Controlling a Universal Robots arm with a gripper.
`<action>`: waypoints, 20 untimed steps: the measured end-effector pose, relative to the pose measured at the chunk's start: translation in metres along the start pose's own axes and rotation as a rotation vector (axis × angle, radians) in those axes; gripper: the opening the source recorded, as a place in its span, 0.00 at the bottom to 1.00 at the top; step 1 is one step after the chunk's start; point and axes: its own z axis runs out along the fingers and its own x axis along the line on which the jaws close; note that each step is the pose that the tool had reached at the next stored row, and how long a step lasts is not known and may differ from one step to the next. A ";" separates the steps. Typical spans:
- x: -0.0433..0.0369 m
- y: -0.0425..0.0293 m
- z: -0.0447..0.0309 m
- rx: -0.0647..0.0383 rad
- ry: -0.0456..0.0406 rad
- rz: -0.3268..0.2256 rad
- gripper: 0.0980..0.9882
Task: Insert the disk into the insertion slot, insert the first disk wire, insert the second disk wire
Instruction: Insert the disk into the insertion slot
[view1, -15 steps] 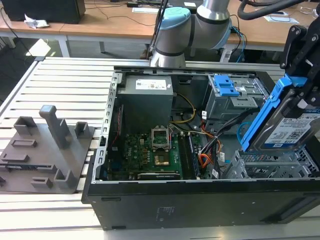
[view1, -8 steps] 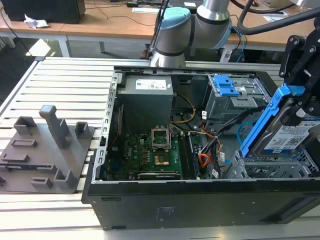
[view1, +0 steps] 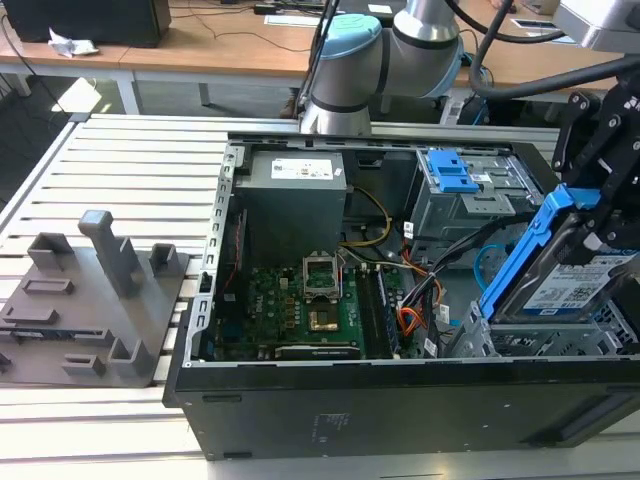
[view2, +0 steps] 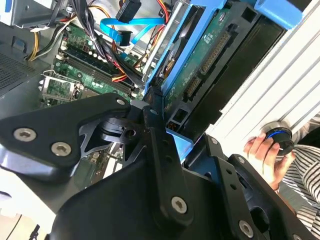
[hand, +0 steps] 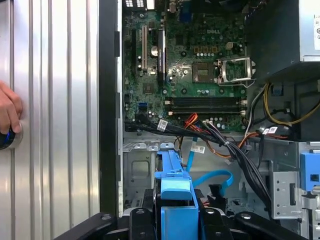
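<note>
The arm leans in from the exterior view's right, its gripper (view1: 588, 215) pointing almost straight down, fingers clamped on the disk (view1: 560, 285) by its blue carrier. The disk hangs slanted, lower edge at the insertion slot (view1: 540, 342) inside the open computer case (view1: 400, 400).

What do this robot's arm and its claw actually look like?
The arm is a silvery tube with rounded pale blue caps on its joints. Thick black cables run beside it. The gripper is black, built of flat angular links fastened with silver screws.
</note>
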 end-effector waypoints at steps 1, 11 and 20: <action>0.0000 -0.0001 0.0022 0.000 0.0000 0.000 0.30; -0.0001 -0.0009 0.0213 0.000 0.0001 0.000 0.30; -0.0001 -0.0008 0.0217 0.000 0.0002 0.000 0.31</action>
